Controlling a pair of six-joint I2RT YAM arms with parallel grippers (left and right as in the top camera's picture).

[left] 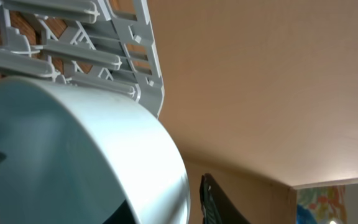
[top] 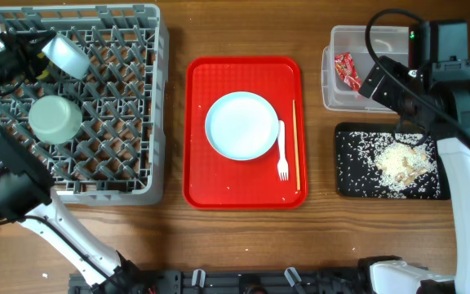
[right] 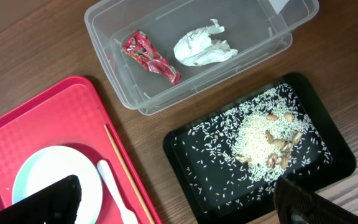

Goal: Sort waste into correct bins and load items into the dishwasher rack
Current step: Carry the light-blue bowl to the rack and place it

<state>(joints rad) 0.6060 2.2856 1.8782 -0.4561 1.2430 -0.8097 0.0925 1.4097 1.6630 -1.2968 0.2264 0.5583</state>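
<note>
My left gripper (top: 37, 57) is slightly open around the rim of a pale blue cup (top: 65, 55) that is tilted over the far left of the grey dishwasher rack (top: 129, 98). The cup fills the left wrist view (left: 86, 155), with the rack behind it (left: 104, 56). A pale green bowl (top: 55, 119) sits upside down in the rack. My right gripper (right: 179, 202) is open and empty, above the near edge of the clear plastic bin. On the red tray (top: 210, 171) lie a light blue plate (top: 242, 125), a white fork (top: 282, 151) and a chopstick (top: 295, 143).
A clear plastic bin (right: 241, 68) at the far right holds a red wrapper (right: 149, 57) and a crumpled white tissue (right: 202, 45). The black tray (top: 357, 184) holds rice and brown food scraps (top: 402, 161). The right arm (top: 431, 73) hangs over the bin and black tray.
</note>
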